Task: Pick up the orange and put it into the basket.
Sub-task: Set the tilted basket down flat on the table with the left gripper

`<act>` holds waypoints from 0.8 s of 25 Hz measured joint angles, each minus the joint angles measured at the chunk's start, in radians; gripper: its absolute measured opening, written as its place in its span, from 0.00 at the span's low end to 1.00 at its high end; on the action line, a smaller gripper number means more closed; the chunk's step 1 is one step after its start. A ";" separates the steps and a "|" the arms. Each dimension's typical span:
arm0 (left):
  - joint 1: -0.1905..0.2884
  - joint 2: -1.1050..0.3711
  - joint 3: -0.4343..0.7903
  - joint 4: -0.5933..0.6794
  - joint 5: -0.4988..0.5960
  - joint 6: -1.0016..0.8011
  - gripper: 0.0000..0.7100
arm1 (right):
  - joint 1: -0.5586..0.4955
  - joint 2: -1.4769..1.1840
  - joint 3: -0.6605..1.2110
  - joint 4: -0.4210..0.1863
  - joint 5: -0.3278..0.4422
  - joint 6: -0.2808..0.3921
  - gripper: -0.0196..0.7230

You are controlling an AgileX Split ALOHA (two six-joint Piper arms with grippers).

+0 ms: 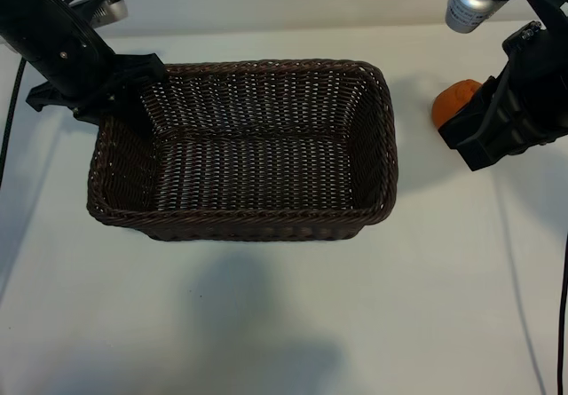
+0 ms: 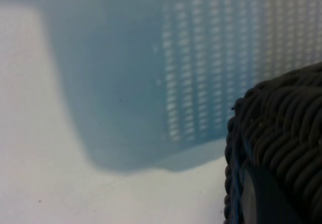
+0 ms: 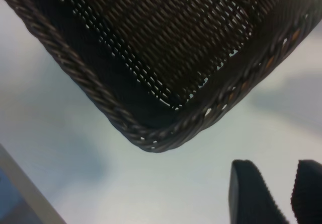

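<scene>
The bare white worktop is stretching across the foreground, and the basket is sitting on it just beyond, its long sides running across the exterior view and its braided rim facing up. The orange is resting on the worktop outside the basket, off the basket's right end and apart from its rim, with its right side hiding behind the right hand. That hand is hanging just beside the fruit, farther from the basket than the fruit is, and is tilting down toward the basket's right end. In its own wrist view its two dark ribbed fingers are standing apart with only worktop showing between them, so it is open and holding nothing, and a rounded corner of the basket is lying ahead of them. The left hand is holding on at the basket's far left corner, pointing steeply down over the rim there. Its wrist view is showing one dark finger lying close against the wicker. Its fingers are standing a little apart and gripping the basket's rim between them.
</scene>
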 joint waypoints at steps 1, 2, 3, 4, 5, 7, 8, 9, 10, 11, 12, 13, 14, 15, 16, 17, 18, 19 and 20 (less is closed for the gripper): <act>-0.001 0.002 0.000 0.000 0.000 0.000 0.25 | 0.000 0.000 0.000 0.000 0.000 0.000 0.36; -0.002 0.004 0.000 0.000 0.000 -0.001 0.25 | 0.000 0.000 0.000 0.000 0.000 0.000 0.36; -0.002 0.008 0.000 0.000 0.000 -0.002 0.25 | 0.000 0.000 0.000 0.001 0.000 0.000 0.36; -0.002 0.011 0.000 0.000 0.000 -0.003 0.25 | 0.000 0.000 0.000 0.001 0.000 0.000 0.36; -0.002 0.013 0.000 0.000 -0.001 -0.005 0.25 | 0.000 0.000 0.000 0.001 0.000 0.000 0.36; -0.002 0.021 0.000 0.000 -0.001 -0.006 0.25 | 0.000 0.000 0.000 0.001 0.000 0.000 0.36; -0.002 0.025 0.000 0.000 -0.014 -0.006 0.25 | 0.000 0.000 0.000 0.001 0.000 0.000 0.36; -0.003 0.028 0.000 0.000 -0.014 -0.006 0.25 | 0.000 0.000 0.000 0.001 0.000 0.000 0.36; -0.004 0.032 0.000 0.000 -0.014 -0.007 0.25 | 0.000 0.000 0.000 0.001 0.000 0.000 0.36; -0.007 0.036 0.000 0.000 -0.016 -0.007 0.25 | 0.000 0.000 0.000 0.001 0.000 0.000 0.36; -0.011 0.038 0.000 0.001 -0.023 -0.007 0.25 | 0.000 0.000 0.000 0.001 0.000 0.000 0.36; -0.016 0.040 0.000 0.002 -0.020 -0.007 0.25 | 0.000 0.000 0.000 0.001 0.000 0.000 0.36; -0.021 0.040 0.000 0.002 -0.029 -0.007 0.25 | 0.000 0.000 0.000 0.001 0.000 0.000 0.36; -0.024 0.042 -0.001 0.001 -0.032 -0.007 0.25 | 0.000 0.000 0.000 0.001 0.000 0.000 0.36; -0.028 0.044 -0.002 0.000 -0.035 -0.007 0.25 | 0.000 0.000 0.000 0.001 0.000 0.000 0.36; -0.030 0.050 -0.008 0.000 -0.037 -0.007 0.25 | 0.000 0.000 0.000 0.001 0.000 0.000 0.36; -0.032 0.058 -0.011 0.000 -0.040 -0.007 0.25 | 0.000 0.000 0.000 0.001 0.000 0.000 0.36; -0.035 0.064 -0.011 0.000 -0.045 -0.007 0.25 | 0.000 0.000 0.000 0.001 0.000 0.000 0.36; -0.038 0.072 -0.012 0.000 -0.049 -0.007 0.25 | 0.000 0.000 0.000 0.001 0.000 0.000 0.36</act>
